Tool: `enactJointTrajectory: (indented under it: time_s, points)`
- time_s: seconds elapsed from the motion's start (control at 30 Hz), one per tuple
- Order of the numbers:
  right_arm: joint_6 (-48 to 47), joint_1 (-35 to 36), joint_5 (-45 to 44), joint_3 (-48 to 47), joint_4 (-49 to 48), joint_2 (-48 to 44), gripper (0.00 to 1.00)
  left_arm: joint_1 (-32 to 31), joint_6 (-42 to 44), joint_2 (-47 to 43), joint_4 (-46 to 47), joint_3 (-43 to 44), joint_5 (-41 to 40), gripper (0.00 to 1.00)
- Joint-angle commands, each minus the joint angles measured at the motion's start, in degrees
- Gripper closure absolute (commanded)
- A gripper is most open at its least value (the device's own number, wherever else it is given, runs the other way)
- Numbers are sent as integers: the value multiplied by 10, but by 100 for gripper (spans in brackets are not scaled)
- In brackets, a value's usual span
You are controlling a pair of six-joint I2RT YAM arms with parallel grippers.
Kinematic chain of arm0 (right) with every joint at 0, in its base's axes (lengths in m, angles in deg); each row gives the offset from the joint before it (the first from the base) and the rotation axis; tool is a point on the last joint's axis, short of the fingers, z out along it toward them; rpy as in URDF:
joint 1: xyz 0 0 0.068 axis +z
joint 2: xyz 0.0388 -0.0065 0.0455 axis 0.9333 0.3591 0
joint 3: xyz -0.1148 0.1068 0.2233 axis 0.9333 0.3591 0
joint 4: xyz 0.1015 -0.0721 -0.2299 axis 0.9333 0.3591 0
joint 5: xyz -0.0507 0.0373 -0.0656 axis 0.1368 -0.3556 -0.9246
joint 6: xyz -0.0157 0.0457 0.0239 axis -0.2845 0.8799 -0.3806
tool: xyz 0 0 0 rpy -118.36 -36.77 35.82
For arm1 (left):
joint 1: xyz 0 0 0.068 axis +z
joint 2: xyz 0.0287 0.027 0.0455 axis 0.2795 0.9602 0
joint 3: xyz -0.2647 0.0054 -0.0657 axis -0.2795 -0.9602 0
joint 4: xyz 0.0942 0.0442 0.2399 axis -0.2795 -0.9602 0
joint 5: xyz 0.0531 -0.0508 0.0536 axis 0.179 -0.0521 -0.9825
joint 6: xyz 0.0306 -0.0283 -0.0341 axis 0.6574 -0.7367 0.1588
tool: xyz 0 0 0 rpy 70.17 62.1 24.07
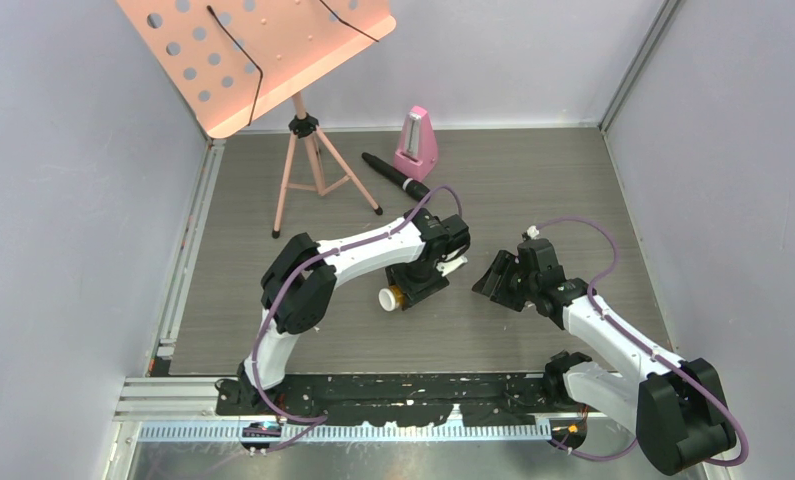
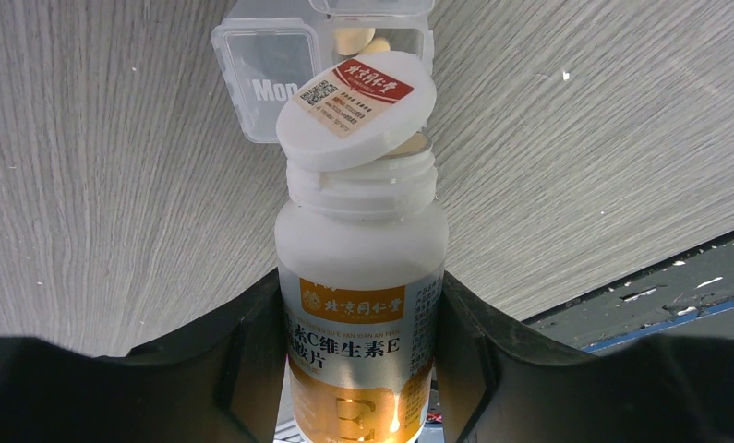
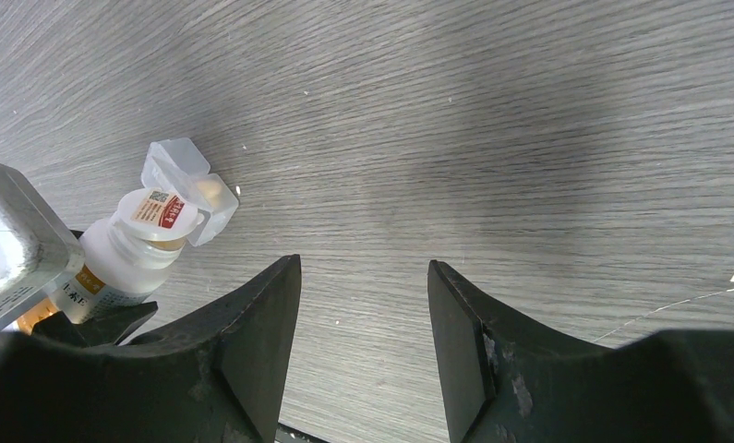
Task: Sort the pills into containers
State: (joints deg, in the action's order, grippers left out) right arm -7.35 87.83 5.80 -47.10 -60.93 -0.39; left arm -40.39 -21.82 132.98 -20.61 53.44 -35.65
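Observation:
My left gripper [image 2: 361, 288] [image 1: 420, 285] is shut on a small white bottle [image 2: 361, 268] [image 1: 397, 297] [image 3: 123, 258] with an orange label, one finger on each side. The bottle's flip cap [image 2: 358, 106] hangs open and its mouth tilts toward the clear two-compartment container [image 2: 252, 83] [image 3: 180, 171] on the table. Yellow pills [image 2: 355, 41] lie in the compartment just past the cap. Another pill [image 2: 411, 145] shows at the bottle's mouth. Off to the right, my right gripper [image 3: 363, 268] [image 1: 495, 280] hovers open above bare table, with nothing between its fingers.
At the back stand a pink music stand [image 1: 298, 150], a pink metronome [image 1: 416, 143] and a black microphone [image 1: 393, 175]. A metal rail [image 1: 373, 415] runs along the near table edge, and grey walls close in both sides.

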Motion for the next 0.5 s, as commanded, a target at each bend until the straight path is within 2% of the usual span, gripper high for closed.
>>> enactJointTrajectory:
  time_s: [0.0,0.47]
  points:
    - [4,-4,2,1,-17,-13,40,-3,0,-14,-10,16,-4,100]
    - [5,-4,5,-5,-16,-15,41,-3,-5,-85,38,-32,-16,100]
